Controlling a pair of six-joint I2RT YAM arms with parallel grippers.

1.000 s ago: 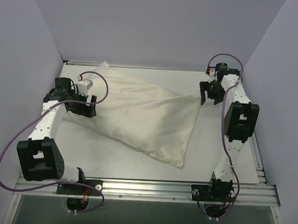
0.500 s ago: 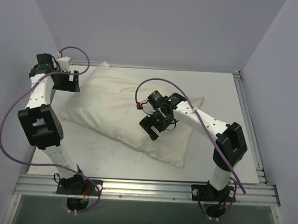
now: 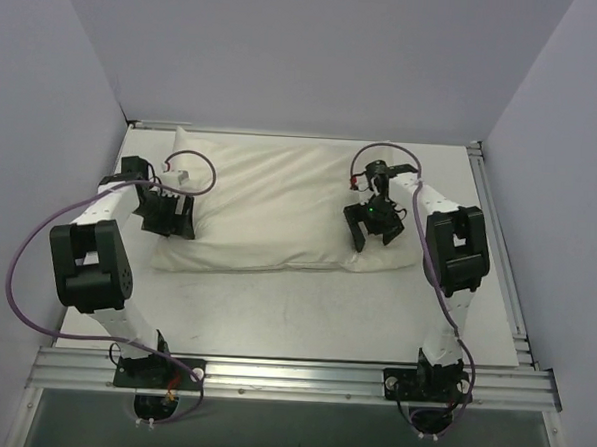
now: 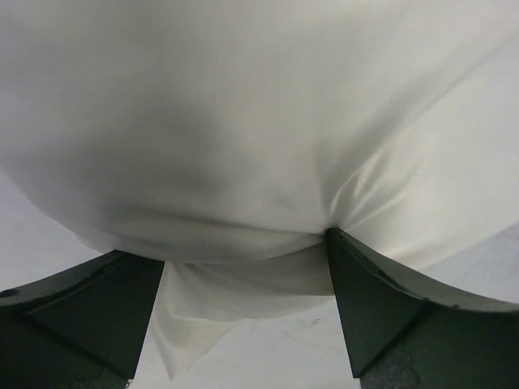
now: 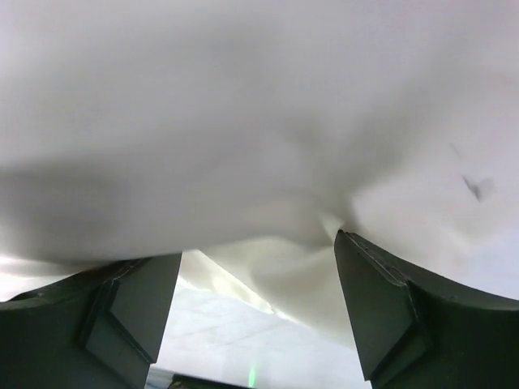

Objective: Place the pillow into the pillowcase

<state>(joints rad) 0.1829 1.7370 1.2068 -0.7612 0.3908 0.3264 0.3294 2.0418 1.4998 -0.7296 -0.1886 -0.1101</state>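
resting flat: pillowcase point(image 3: 269, 207) on white table point(image 3: 304, 314), lilac walls point(image 3: 307, 54)

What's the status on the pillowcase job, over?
Left gripper open at left end of pillowcase. Right gripper open at right end. Pillowcase plump, looks filled, flat on table. No obstruction seen.

Pillowcase point(image 3: 280, 198) swung diagonal to level; left end effector point(image 3: 170, 218) now at left end, right end effector point(image 3: 373, 232) at right.

A pale grey table point(image 3: 304, 314) stands between plain lavender walls point(image 3: 317, 54).
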